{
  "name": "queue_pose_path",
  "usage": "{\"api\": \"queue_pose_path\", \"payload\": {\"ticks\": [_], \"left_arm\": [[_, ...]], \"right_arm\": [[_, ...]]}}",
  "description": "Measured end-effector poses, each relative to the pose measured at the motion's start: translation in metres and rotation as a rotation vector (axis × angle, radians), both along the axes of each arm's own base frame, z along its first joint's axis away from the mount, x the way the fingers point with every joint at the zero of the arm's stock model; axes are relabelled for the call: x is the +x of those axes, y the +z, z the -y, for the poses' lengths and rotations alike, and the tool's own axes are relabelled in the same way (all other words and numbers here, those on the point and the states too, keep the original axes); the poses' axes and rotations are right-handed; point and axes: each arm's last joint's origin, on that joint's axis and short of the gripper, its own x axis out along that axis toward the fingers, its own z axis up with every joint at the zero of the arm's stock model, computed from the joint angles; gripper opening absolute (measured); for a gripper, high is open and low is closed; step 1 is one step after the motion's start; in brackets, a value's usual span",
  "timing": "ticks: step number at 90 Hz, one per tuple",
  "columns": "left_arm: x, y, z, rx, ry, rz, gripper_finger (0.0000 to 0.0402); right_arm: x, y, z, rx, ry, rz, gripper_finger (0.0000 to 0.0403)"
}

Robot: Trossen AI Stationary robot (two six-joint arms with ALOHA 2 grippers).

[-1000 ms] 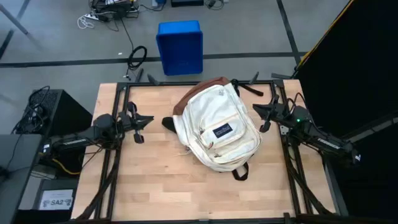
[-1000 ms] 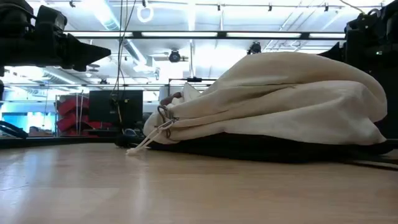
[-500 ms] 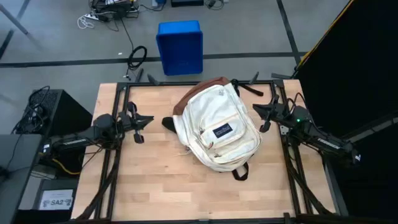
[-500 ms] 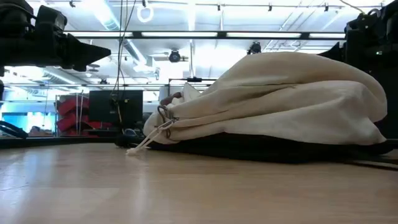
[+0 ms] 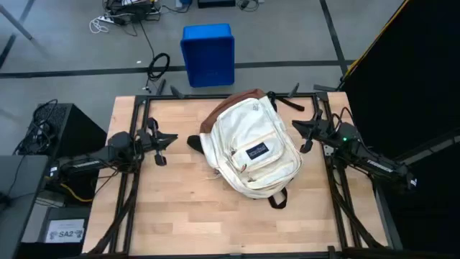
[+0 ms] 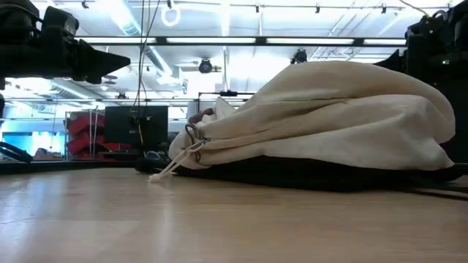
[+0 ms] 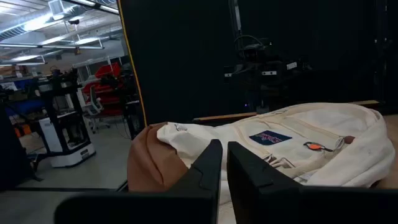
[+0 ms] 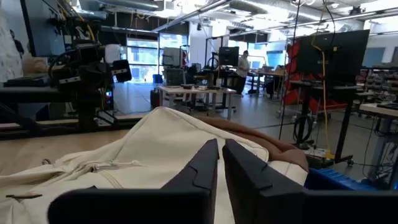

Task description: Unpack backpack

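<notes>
1. The backpack [image 5: 251,147] is laid flat at the middle of the table [image 5: 172,208], logo patch up.
2. The left gripper [image 5: 162,147] is held well left of the backpack, fingers nearly closed, empty.
3. The right gripper [image 5: 302,137] is held just right of the backpack, fingers nearly closed, empty.

The left arm reaches in low from its own side, its gripper [image 5: 159,146] pointing toward the middle with the fingers [image 7: 208,163] drawn nearly together. The right arm mirrors it from the opposite side, its gripper [image 5: 305,134] likewise narrowed, empty, fingers [image 8: 206,158] almost touching.
</notes>
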Motion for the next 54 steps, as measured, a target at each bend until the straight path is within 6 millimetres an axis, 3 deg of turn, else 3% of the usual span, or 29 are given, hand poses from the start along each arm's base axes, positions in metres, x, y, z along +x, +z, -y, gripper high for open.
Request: {"api": "queue_pose_path", "payload": {"ticks": [54], "left_arm": [[0.0001, -0.0002, 0.0, 0.0, 0.0, -0.001, 0.0001]], "right_arm": [[0.0, 0.0, 0.0, -0.001, 0.0, 0.0, 0.0009]]}}
